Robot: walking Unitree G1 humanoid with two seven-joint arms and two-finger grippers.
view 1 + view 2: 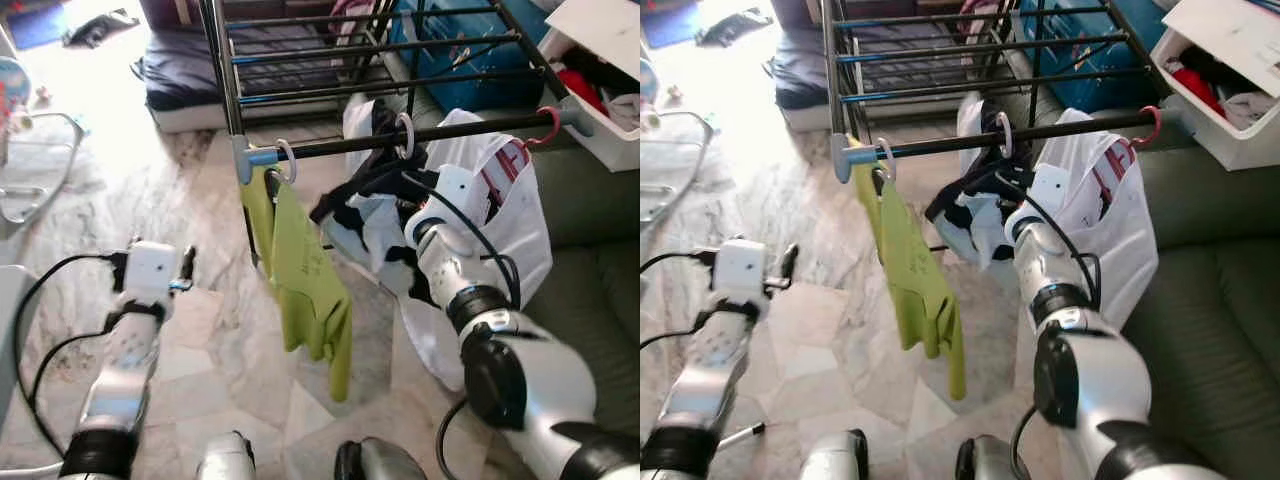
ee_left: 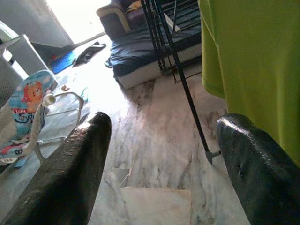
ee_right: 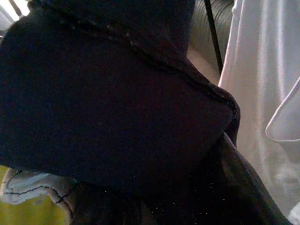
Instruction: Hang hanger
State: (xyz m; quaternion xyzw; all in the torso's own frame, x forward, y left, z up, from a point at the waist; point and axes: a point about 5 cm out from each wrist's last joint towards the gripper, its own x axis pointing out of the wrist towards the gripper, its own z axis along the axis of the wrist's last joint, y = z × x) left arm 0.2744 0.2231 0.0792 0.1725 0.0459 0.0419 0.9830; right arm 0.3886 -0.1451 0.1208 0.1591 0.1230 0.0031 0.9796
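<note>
While right gripper (image 1: 395, 215) meets black garment (image 1: 355, 195), lettering stays unreadable.

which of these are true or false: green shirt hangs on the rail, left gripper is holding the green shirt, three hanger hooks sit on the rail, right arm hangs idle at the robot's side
1. The green shirt hangs from the rail. True.
2. The left gripper holds the green shirt. False: its fingers are open and empty, beside the shirt.
3. Three hanger hooks sit on the rail. True: a white hook over the green shirt, another white hook over the dark garment, and a red hook over the white shirt.
4. The right arm hangs idle. False: the right arm reaches up into the dark garment.
</note>
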